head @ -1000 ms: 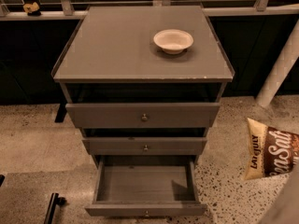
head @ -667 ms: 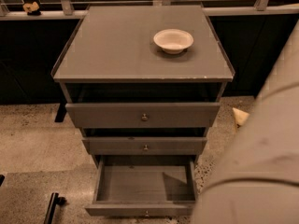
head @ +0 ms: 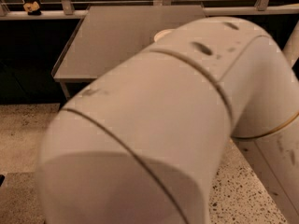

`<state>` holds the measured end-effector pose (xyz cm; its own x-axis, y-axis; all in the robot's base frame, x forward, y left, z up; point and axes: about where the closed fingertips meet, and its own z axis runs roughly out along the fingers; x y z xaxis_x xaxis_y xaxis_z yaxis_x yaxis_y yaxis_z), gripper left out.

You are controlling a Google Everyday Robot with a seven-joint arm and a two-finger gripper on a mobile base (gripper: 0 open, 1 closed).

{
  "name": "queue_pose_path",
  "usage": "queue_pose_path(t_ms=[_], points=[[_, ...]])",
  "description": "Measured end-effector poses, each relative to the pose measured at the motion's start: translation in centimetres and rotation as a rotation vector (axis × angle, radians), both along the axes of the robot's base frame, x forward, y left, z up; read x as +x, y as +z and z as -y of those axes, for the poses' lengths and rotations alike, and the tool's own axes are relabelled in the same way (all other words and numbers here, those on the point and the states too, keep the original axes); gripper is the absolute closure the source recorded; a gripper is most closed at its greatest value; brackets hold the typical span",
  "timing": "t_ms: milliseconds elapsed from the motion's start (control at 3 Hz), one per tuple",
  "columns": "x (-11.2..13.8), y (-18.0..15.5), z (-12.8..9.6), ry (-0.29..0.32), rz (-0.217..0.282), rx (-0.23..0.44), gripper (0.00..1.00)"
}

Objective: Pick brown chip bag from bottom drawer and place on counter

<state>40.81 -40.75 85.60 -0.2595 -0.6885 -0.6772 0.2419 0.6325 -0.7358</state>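
My white arm (head: 168, 125) fills most of the view, close to the camera. The gripper is out of view. The grey counter (head: 112, 41) shows at the upper left, behind the arm. A sliver of the cream bowl (head: 161, 33) on it peeks over the arm. The brown chip bag and the bottom drawer are hidden behind the arm.
Speckled floor (head: 23, 139) shows at the left and the lower right. A dark ledge with a railing (head: 65, 1) runs along the back, with a small tan object (head: 32, 6) on it at the far left.
The arm has swung in from the right and now covers the drawers, the bag and part of the counter.
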Motion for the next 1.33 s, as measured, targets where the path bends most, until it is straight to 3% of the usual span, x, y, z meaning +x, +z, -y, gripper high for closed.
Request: queue_pose_path(t_ms=[333, 1000, 1333], points=[[-0.1, -3.2, 0.7, -0.082, 0.009, 0.115, 1.00], [-0.1, -3.4, 1.8, -0.126, 0.027, 0.142, 1.00], [0.9, -1.2, 2.0, -0.118, 0.070, 0.127, 1.00]])
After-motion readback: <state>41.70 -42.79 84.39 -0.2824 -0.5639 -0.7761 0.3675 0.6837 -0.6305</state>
